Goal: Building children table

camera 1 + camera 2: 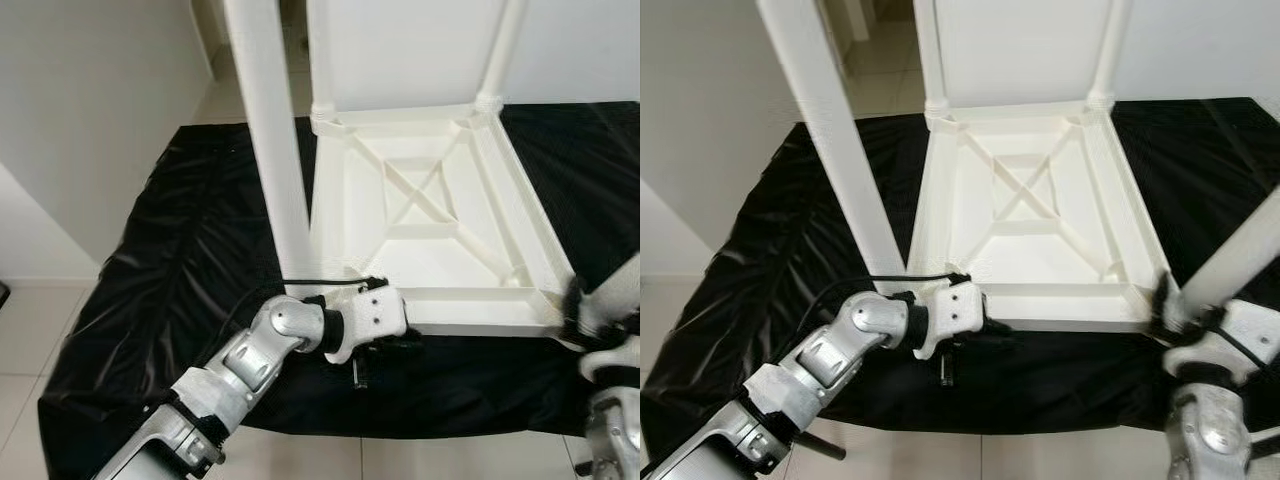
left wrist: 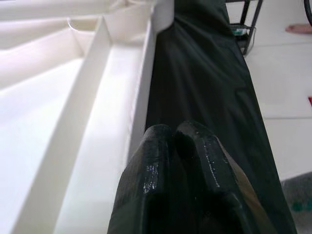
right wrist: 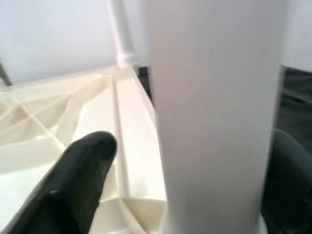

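The white children's table (image 1: 470, 300) lies upside down on a black cloth (image 1: 190, 260). Three legs stand up from it: the near-left leg (image 1: 275, 140) and two at the far corners (image 1: 505, 50). At the near-right corner my right gripper (image 1: 1170, 310) is open around a fourth white leg (image 1: 1240, 255), which leans out to the right; in the right wrist view the black fingers (image 3: 83, 165) sit on either side of that leg (image 3: 214, 97). My left gripper (image 1: 410, 343) is shut with nothing held and rests against the table's near rim (image 2: 144, 87), just right of the near-left leg.
The cloth-covered surface ends close in front of me, with pale floor tiles (image 1: 300, 460) below. A white wall (image 1: 70, 120) stands at the left. A dark rack (image 2: 248, 29) stands on the floor beyond the cloth's edge.
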